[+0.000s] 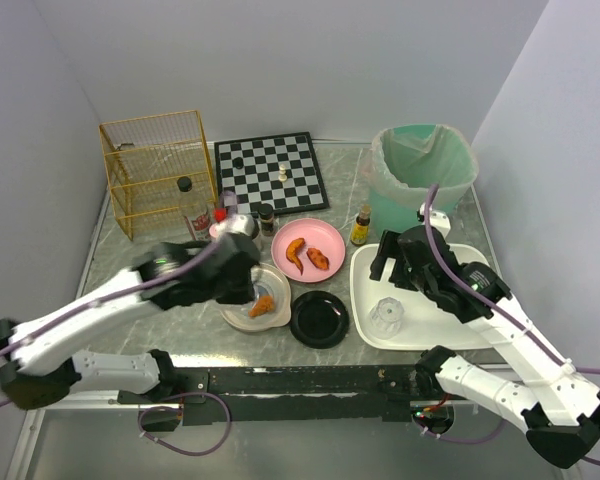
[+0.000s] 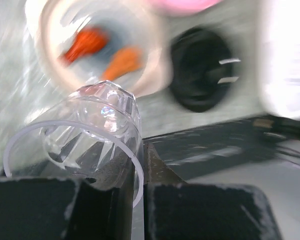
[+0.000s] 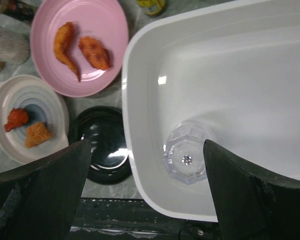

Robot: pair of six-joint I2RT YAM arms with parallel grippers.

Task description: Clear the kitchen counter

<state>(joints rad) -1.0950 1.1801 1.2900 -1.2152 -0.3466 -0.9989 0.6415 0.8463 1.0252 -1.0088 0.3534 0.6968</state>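
Low in its wrist view, the left pincer (image 2: 140,172) pinches a clear faceted glass tumbler (image 2: 90,127) by its rim, seemingly to lift it. The right pincer (image 3: 147,172) hangs spread over a white rectangular tray (image 3: 250,75).

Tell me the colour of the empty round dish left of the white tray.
Glossy black dish, clearest in the right wrist view.
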